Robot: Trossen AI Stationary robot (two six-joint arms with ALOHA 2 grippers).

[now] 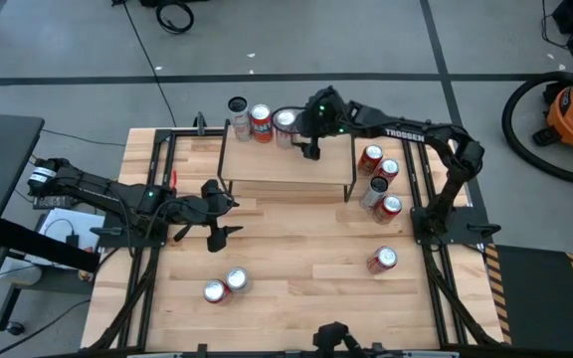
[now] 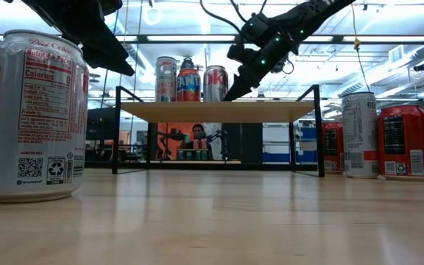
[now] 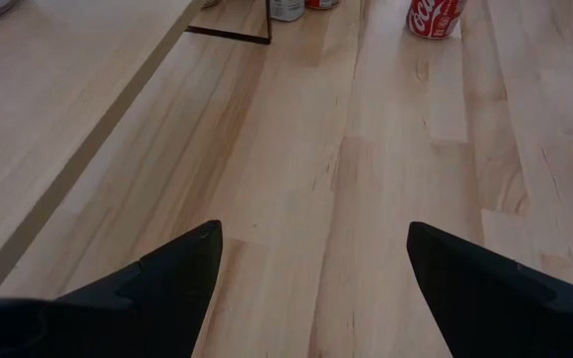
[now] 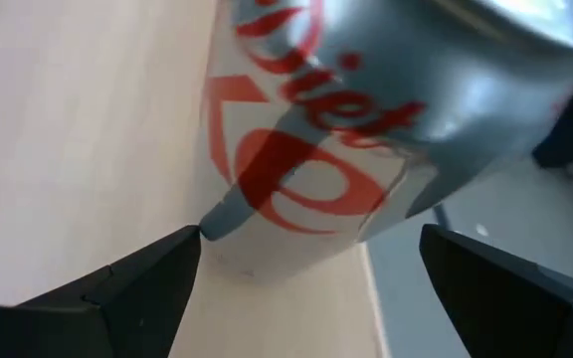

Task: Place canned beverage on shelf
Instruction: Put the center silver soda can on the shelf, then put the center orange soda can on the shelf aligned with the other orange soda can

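Observation:
The shelf is a light-wood board on thin black legs at the far middle of the table. Three cans stand upright on its far left part: a silver one, a red-and-blue one and a silver Diet Coke can. My right gripper hangs open just beside the Diet Coke can, one fingertip on either side of its base, slanting down over the board. My left gripper is open above the bare tabletop, left of centre, with nothing between its fingers.
Several cans stand on the table right of the shelf, and one more stands nearer the front. Two cans stand near the front left. The right part of the shelf board is bare.

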